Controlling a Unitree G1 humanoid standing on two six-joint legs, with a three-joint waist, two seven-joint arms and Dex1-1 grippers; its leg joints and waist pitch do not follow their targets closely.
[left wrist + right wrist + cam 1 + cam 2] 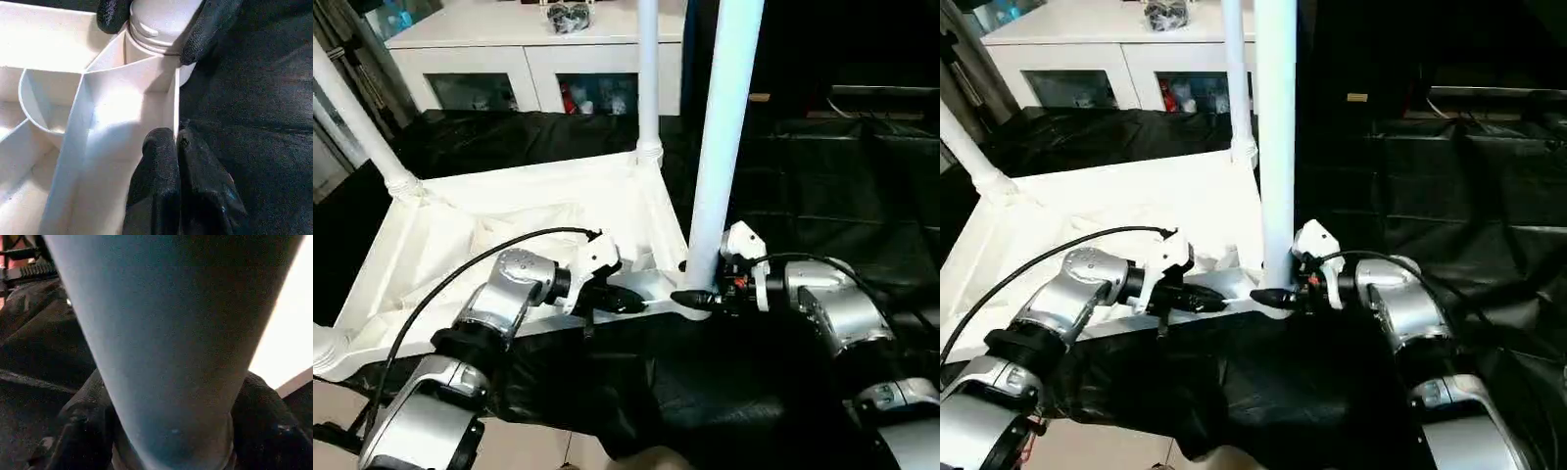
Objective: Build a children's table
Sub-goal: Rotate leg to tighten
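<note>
Black sheeting (822,176) covers the surface in front of me, and the tabletop (509,220) lies on it upside down, ribbed underside up, stretching from my left side to the middle of the head view. Beyond it stands a white cabinet (533,59) with glass doors.

Three legs rise from the tabletop's corner sockets: a far-left leg (357,122) leaning outward, a far leg (647,78) upright at the back corner, and a near leg (724,137), the biggest in view, standing upright in the near corner socket (161,36) just ahead of my right forearm. A bit of white tube shows at the near-left corner, but I cannot tell more about it.

My right end effector (695,297) reaches in level from the right, at the base of the near leg. Its two black fingers (208,29) sit on either side of the leg's ribbed collar just above the socket, partly spread to that width; in the right wrist view the leg fills the gap between them, and the pads seem to lie against it, though I cannot tell how firmly they press.

My left end effector (625,300) comes in from the left at the tabletop's near edge rail, just beside that same corner. Its fingers (161,161) are pressed together, with the thin wall of the rail (172,105) right at their tips; whether the wall is pinched between them I cannot tell.
</note>
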